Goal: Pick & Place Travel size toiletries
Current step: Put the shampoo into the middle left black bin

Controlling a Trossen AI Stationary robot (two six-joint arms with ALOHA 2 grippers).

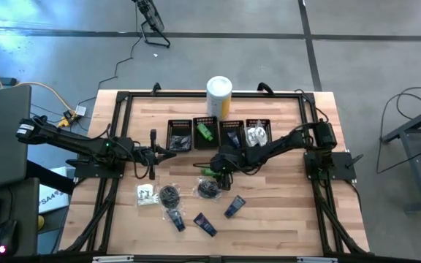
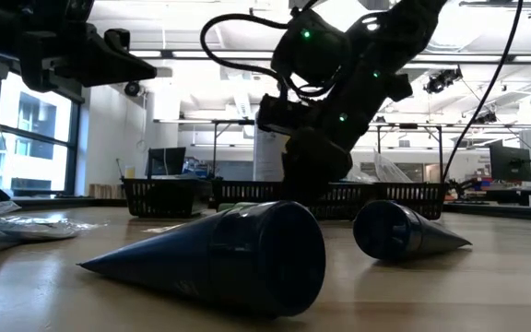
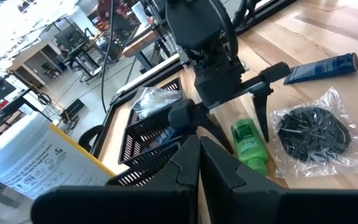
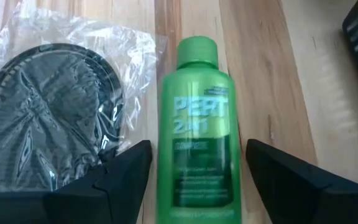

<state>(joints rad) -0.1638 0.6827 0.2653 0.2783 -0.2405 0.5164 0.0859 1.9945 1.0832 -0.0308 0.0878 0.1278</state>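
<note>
A green bottle lies flat on the wooden table, just in front of the bins. My right gripper slants down over it, open, with one finger on each long side and a gap to both. A black round bundle in a clear bag lies right beside the bottle. Nearer the front edge lie another bagged bundle, a white sachet and dark blue tubes. My left gripper hangs shut and holding nothing above the table's left half.
Four black mesh bins stand in a row behind the bottle; one holds a green item. A big white-and-yellow canister stands at the far edge. Bare wood lies toward the right edge.
</note>
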